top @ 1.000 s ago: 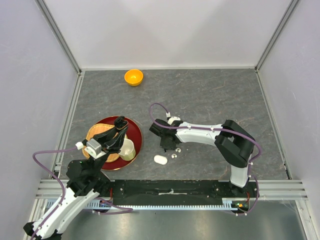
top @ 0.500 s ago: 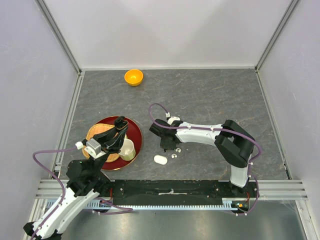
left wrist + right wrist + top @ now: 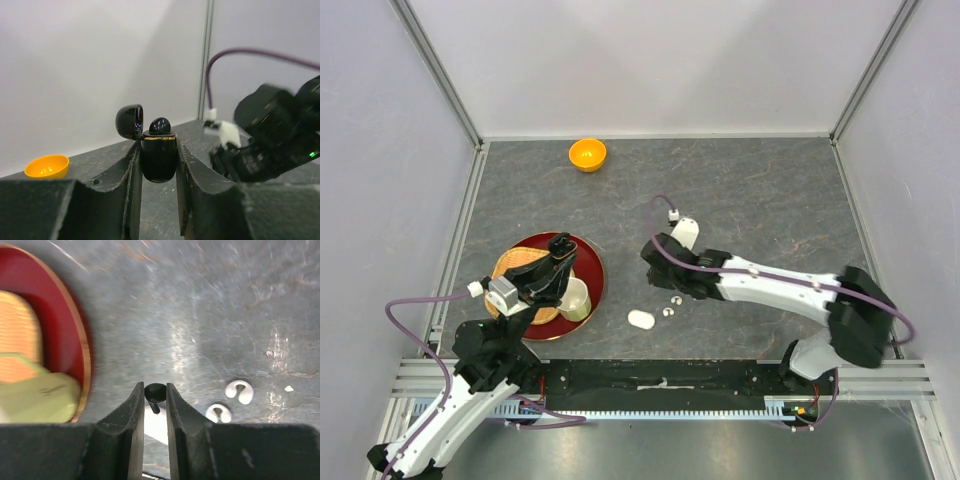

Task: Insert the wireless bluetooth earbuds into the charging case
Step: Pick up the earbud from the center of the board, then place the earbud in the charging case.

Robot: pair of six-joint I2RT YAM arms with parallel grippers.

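Observation:
My left gripper (image 3: 560,250) is shut on a black charging case (image 3: 159,159) and holds it upright over the red plate. Its lid (image 3: 129,121) is open, and one black earbud (image 3: 160,125) sits in it. My right gripper (image 3: 654,259) is shut on a second black earbud (image 3: 155,392), stem pointing down, raised above the table. Two white earbuds (image 3: 238,391) (image 3: 218,412) lie on the table to its right; they also show in the top view (image 3: 672,305). A white case (image 3: 641,319) lies beside them and shows below my right fingers (image 3: 155,426).
A red plate (image 3: 592,262) holds a woven mat (image 3: 512,264) and a pale green cup (image 3: 577,298) under my left arm. An orange bowl (image 3: 587,154) stands at the back. Walls enclose the table on three sides.
My right gripper has lifted off the table with the black earbud and shifted slightly right and back, its elbow swinging out right. The left arm has not moved.

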